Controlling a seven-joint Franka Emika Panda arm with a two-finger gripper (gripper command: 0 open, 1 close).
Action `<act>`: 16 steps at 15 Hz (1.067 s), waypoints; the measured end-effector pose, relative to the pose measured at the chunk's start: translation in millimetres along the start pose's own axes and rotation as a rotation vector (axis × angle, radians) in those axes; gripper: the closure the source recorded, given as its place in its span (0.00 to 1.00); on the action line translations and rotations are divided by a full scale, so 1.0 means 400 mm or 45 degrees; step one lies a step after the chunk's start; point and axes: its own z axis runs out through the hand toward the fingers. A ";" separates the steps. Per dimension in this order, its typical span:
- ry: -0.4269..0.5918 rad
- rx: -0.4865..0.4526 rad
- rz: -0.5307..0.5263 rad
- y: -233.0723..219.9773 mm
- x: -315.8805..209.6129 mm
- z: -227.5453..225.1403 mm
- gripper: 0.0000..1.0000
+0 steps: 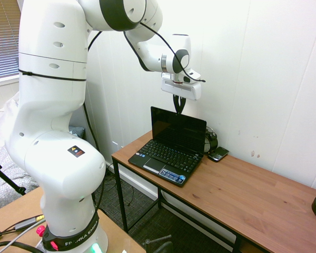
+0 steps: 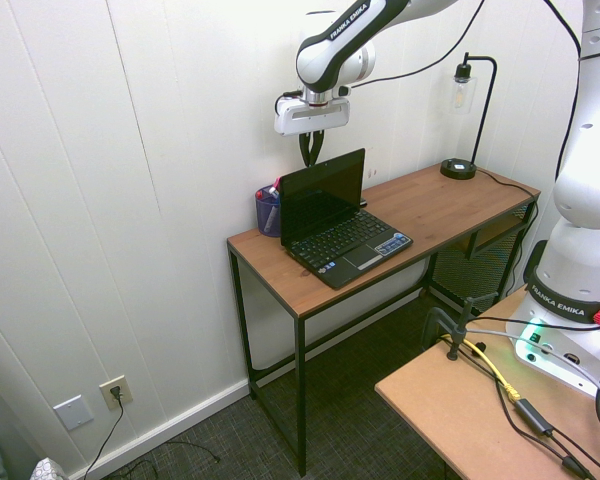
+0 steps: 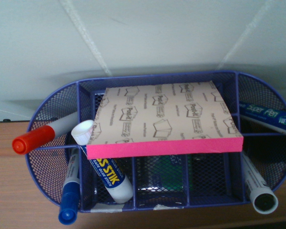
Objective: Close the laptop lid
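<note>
The small black laptop sits open on the left end of a wooden desk, against the white wall. Its lid stands nearly upright, dark screen facing the room. My gripper hangs pointing down just above the lid's top edge, slightly behind it on the wall side. Its dark fingers are drawn together with nothing between them. They do not touch the lid.
A blue mesh organiser with markers, a glue stick and a sticky-note pad stands behind the laptop. A black phone lies beside it. A black lamp stands at the desk's far end.
</note>
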 end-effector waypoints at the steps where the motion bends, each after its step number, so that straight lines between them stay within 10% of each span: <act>1: -0.008 -0.005 0.005 0.007 0.002 0.007 1.00; 16: -0.096 -0.004 0.056 0.208 -0.128 0.124 1.00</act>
